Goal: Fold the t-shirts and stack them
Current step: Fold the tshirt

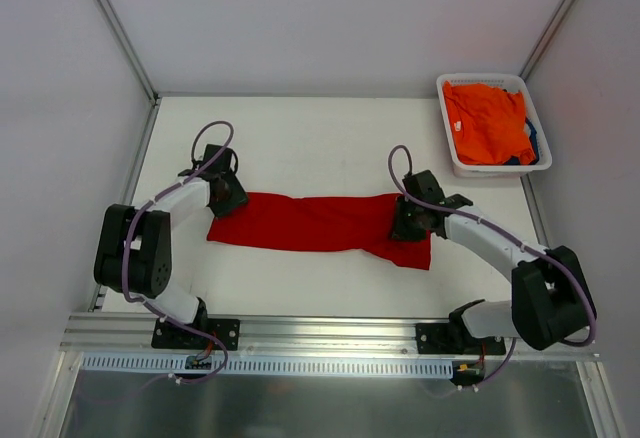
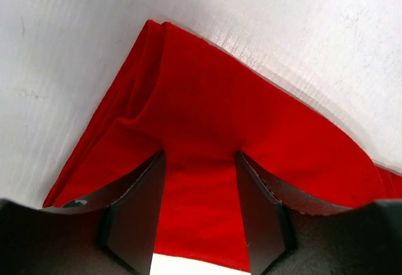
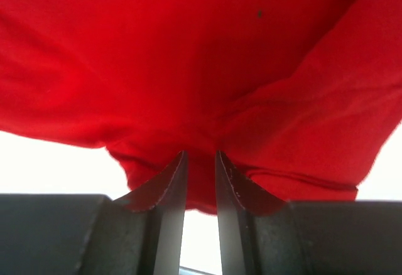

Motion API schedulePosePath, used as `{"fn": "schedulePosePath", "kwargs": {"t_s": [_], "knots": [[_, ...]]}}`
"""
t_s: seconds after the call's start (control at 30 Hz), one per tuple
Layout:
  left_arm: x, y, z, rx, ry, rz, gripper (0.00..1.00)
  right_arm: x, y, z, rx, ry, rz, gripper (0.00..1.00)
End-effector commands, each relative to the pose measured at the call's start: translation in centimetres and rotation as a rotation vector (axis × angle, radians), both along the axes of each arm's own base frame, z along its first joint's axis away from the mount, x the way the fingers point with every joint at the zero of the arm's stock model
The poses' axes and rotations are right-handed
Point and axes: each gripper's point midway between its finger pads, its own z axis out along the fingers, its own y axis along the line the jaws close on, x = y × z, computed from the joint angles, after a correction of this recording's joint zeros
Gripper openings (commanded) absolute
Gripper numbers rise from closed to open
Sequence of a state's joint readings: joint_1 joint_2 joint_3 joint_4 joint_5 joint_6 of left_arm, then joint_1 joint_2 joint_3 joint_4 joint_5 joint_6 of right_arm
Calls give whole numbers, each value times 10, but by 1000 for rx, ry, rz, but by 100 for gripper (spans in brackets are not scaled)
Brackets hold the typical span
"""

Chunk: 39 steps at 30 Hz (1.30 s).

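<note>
Top external view first. Shows the red t-shirt [image 1: 320,223] laid out as a long band across the white table [image 1: 320,128], stretched between the two arms. Looks folded the long way, so partway done and not yet stacked.

Has the left claw part open over one short end and grips the other short end with the right claw [image 1: 408,220]. From the left wrist view, has the black fingers [image 2: 135,218] standing apart on the red cloth, so not clenched on the shirt. From the right wrist view, has the fingers [image 3: 166,193] close together on a bunched bit of the same shirt. Clenched there.

Has a claw at each end, most likely to pull the band tight and flat, ready to bring one end over to the other. Would sag or twist if lifted by one end only.

Has the orange t-shirt [image 1: 485,123] heaped in the white basket [image 1: 447,153] at the far right corner, well apart from the red one, most likely waiting its turn.

Cannot find the neck hole, or tell sleeves from body. Cannot see the fingertips from above, hidden under the wrists. Can just make out a dark blue bit [image 1: 533,143] by the basket's right wall, too small to name. Cannot tell what else lies under the orange heap.
</note>
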State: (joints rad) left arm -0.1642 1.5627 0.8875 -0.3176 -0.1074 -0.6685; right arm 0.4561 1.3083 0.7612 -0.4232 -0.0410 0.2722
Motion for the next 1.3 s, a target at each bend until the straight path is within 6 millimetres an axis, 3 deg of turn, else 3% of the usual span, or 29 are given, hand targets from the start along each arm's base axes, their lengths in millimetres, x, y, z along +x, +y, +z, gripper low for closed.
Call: {"fn": "schedulePosePath", "kwargs": {"t_s": [0.0,0.37,0.73,0.9,1.03,1.27], "knots": [[10,-7,3,-12,-23,-28,48,15,8,-1,5,-23,12,27],[-1,-4,-16,9,31,-39,48,25,11,-25,-17,34,15,27],[-34,-9,-34,15,86,-51,48,55,9,-8,11,3,-8,27],[-44,-13,-37,10,95,-55,48,67,6,-9,5,4,-15,27],[-53,-17,-37,0,95,-56,48,91,10,-9,30,9,-16,27],[-72,-23,-40,-6,104,-72,48,113,21,-14,54,30,-10,27]]}}
